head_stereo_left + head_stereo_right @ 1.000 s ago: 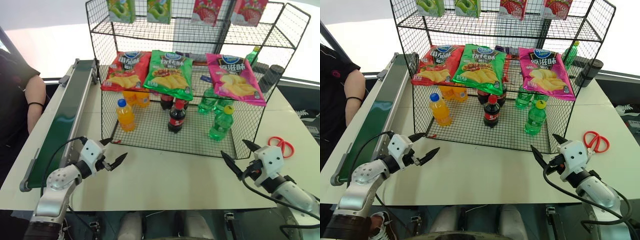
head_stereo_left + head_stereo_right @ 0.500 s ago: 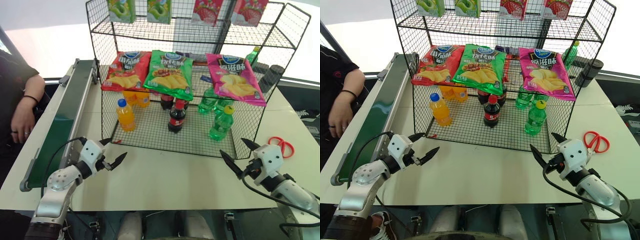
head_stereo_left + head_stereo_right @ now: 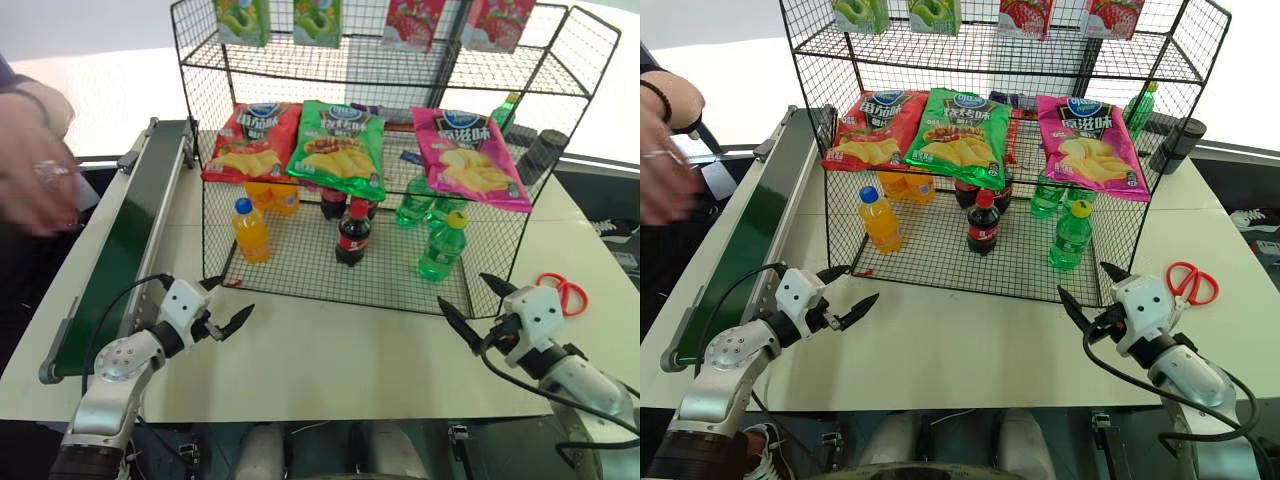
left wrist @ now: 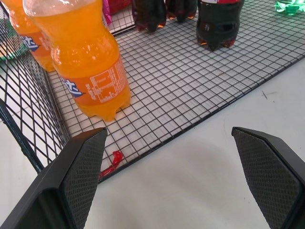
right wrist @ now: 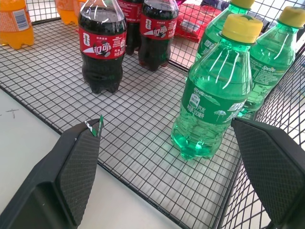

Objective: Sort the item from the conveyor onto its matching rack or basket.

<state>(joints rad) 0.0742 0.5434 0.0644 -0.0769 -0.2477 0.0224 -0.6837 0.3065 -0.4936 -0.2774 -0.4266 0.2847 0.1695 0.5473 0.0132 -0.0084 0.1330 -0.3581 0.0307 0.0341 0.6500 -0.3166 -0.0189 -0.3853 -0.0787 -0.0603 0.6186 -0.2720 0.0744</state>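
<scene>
Waiting, by the look of it, for an item to arrive: the conveyor belt runs bare along the robot's left edge of the counter, and a person's blurred hand hovers beside its far end. Left claw hangs just above the counter in front of the rack's near left corner, fingers spread wide with nothing between them; the left wrist view looks past them at an orange-drink bottle standing just inside the basket wall. Right claw likewise stands apart and empty near the basket's front right corner, red scissors lying on the counter beyond it. A green bottle with yellow cap stands upright in the right part of the bottom basket, more green bottles just behind it and cola bottles toward the middle; no green bottle is on the belt or in either claw. Judgement: either the sort is finished or the next piece is not yet delivered. If one comes down the belt, the left claw is the nearer; it would need to swing over the belt, close around the bottle's body, and carry it over the basket's open front edge to the green group on the right.
</scene>
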